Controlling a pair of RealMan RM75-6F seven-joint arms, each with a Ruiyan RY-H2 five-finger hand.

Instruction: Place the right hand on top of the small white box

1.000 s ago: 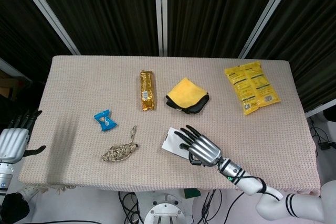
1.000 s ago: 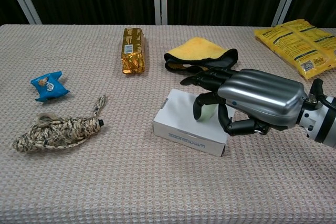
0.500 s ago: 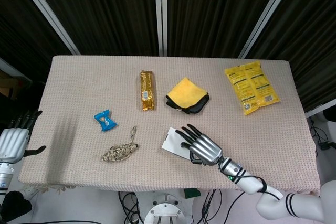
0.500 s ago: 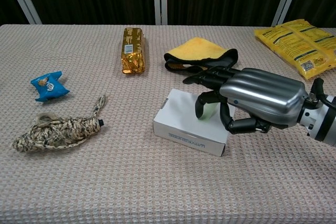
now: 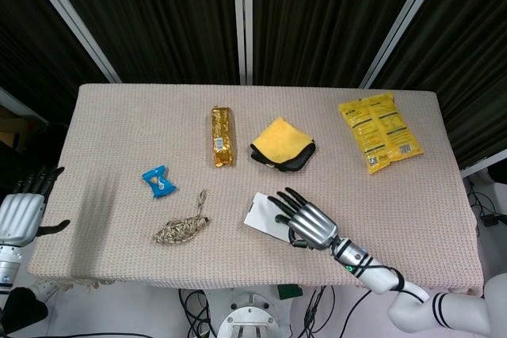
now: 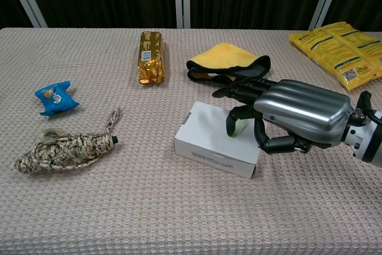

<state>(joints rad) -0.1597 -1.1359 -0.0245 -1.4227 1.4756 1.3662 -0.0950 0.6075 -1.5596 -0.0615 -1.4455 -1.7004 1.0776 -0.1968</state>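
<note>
The small white box (image 5: 259, 212) (image 6: 210, 137) lies flat near the table's front edge, a little right of centre. My right hand (image 5: 306, 223) (image 6: 293, 113) hovers palm down over the box's right end, fingers partly curled and holding nothing. One fingertip (image 6: 231, 128) points down at the box top; whether it touches is unclear. The box's left half is uncovered. My left hand (image 5: 19, 216) hangs off the table's left edge, fingers apart and empty; only the head view shows it.
A gold snack bar (image 5: 222, 136) (image 6: 150, 57) and a yellow cloth on a black one (image 5: 281, 142) (image 6: 227, 59) lie behind the box. A yellow bag (image 5: 379, 130) (image 6: 343, 52) is far right. A blue packet (image 5: 158, 181) and a rope bundle (image 5: 182, 227) lie left.
My right hand has drifted slightly right, so it covers less of the box. The box and the left hand have not moved.
</note>
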